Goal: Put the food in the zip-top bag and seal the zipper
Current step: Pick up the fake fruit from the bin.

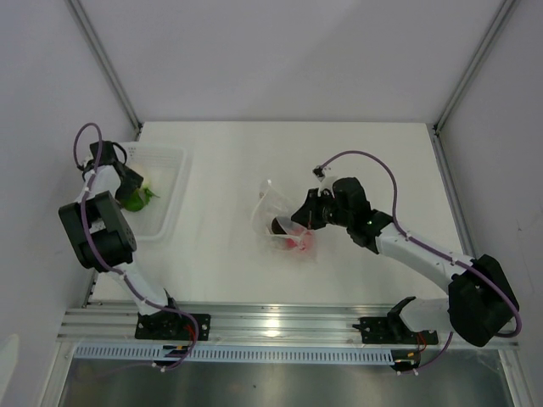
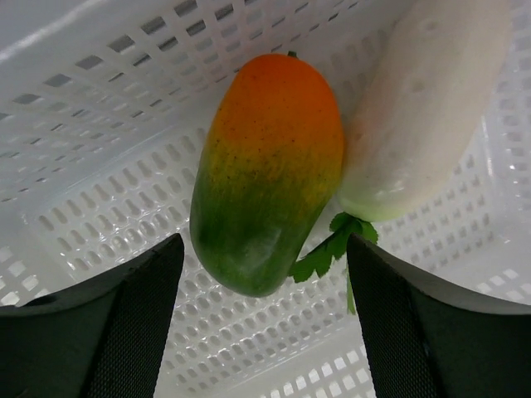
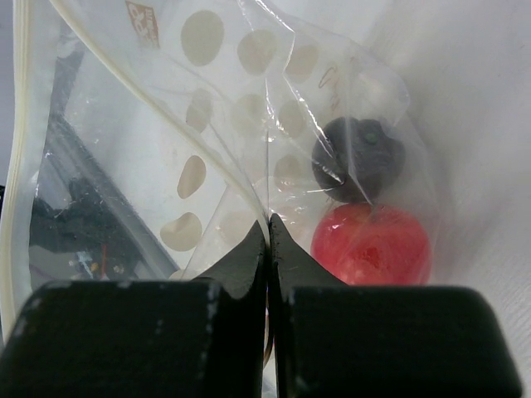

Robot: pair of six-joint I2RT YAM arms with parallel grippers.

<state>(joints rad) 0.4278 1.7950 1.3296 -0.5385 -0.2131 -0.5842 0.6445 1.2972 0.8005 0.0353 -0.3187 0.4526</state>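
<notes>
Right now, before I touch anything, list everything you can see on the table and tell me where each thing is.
table: one, white, under everything
basket: one, white with holes, left side of the table
fruit piece: one, orange fading to green, lying in the basket
oblong piece: one, white, in the basket beside the fruit piece
leaves: one sprig, green, at the end of the oblong piece
bag: one, clear with pale spots, middle of the table
ball: one, red, inside the bag
lump: one, black, inside the bag next to the ball
left gripper: open, over the fruit piece
right gripper: shut on the bag
</notes>
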